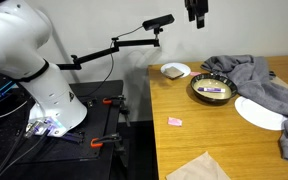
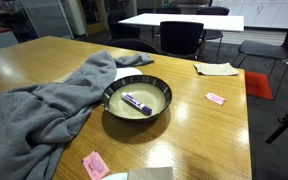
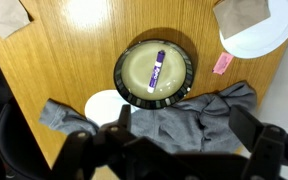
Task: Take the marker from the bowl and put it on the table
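The purple marker (image 1: pixel 214 91) lies inside the large dark-rimmed bowl (image 1: pixel 193 90) on the wooden table (image 1: pixel 219 140). In an exterior view the marker (image 2: pixel 136 101) rests slanted on the pale floor of the bowl (image 2: pixel 134 119). My gripper (image 1: pixel 196 12) hangs high above the table, far over the bowl. In the wrist view the bowl (image 3: pixel 119 75) and marker (image 3: pixel 157 70) lie straight below, just ahead of my gripper (image 3: pixel 184 130). Its two fingers are wide apart and hold nothing.
A grey cloth (image 2: pixel 44 105) lies crumpled against the bowl. Two flat white plates (image 1: pixel 259 112), pink square pieces (image 2: pixel 215 98) (image 2: pixel 95 165) and paper napkins (image 1: pixel 199 168) also lie on the table. The robot base (image 1: pixel 44 100) stands beside it.
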Robot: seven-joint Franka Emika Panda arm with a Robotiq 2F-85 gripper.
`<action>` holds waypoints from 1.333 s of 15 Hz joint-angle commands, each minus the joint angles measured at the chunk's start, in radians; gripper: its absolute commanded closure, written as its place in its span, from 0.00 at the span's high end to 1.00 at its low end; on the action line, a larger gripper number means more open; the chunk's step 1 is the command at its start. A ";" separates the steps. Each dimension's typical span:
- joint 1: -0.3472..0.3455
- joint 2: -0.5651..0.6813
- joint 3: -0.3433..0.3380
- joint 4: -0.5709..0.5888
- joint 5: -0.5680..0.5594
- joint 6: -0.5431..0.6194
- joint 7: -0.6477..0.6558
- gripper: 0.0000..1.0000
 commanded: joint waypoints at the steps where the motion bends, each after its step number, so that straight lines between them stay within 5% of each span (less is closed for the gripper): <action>1: 0.004 0.180 -0.032 0.144 0.025 0.019 0.011 1.00; 8: 0.024 0.423 -0.077 0.321 0.047 0.014 0.030 1.00; 20: 0.118 0.627 -0.156 0.353 0.004 0.172 0.170 1.00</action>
